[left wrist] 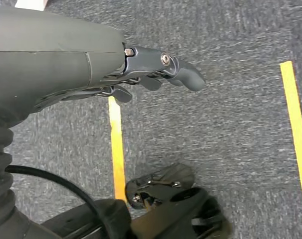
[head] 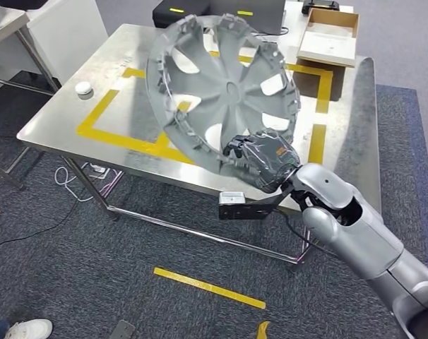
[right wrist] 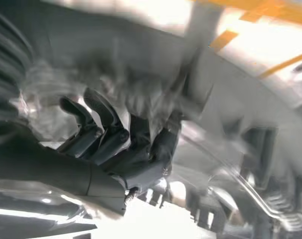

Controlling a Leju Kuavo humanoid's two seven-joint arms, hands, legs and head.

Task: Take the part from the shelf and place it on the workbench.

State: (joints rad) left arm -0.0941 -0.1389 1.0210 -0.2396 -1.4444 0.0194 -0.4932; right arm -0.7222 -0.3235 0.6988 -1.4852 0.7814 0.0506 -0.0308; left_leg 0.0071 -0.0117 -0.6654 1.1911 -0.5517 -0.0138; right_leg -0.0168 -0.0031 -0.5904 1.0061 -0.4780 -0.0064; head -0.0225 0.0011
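Right now, nearest me: right robot hand grips lower rim of part, a grey wheel cover. From robot hand, part fans out toward 11 o'clock, tilted up, face toward me, hanging over worktop and yellow tape outline; I judge no contact yet. Left robot hand hangs over floor, fingers loosely apart, holding nothing. I read next move as lowering part flat inside outline.

Right robot hand clenched on a load, left robot hand hanging with fingers loosely extended
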